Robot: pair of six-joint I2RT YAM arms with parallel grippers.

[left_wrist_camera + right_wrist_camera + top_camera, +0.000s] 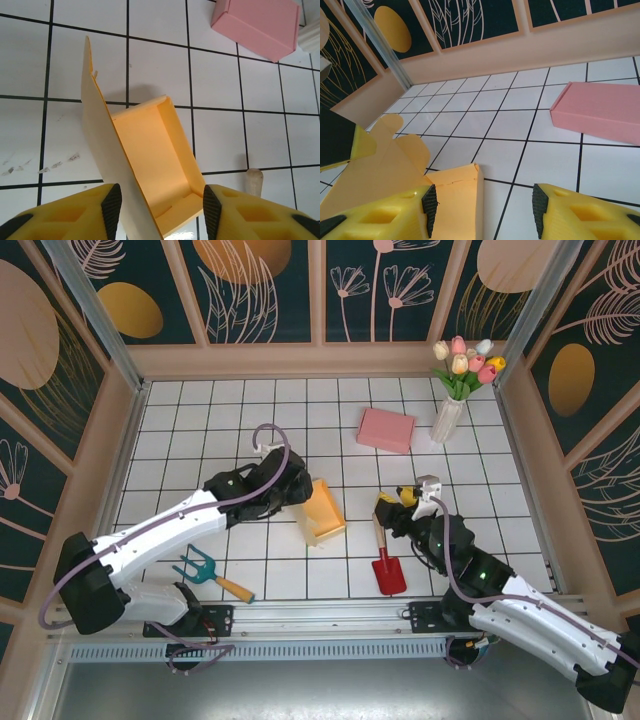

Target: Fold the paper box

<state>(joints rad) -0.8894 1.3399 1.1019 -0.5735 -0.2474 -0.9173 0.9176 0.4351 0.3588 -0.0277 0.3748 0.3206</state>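
The orange paper box [322, 512] lies on the tiled table between the two arms, its tray open and its lid flap [100, 135] standing up. My left gripper [298, 492] is at the box's left side. In the left wrist view this gripper [161, 207] is open, and its pads [111, 205] straddle the near end of the tray [155, 145] and the raised lid. My right gripper [392, 508] hovers just right of the box. In the right wrist view it [484, 210] is open, with the box beyond its left pad [430, 210].
A closed pink box [386, 429] lies behind the orange one, beside a white vase of tulips [450, 415]. A red shovel [387, 565] with a wooden handle [254, 181] lies under the right arm. A teal hand rake [205, 570] lies front left. Wooden walls surround the table.
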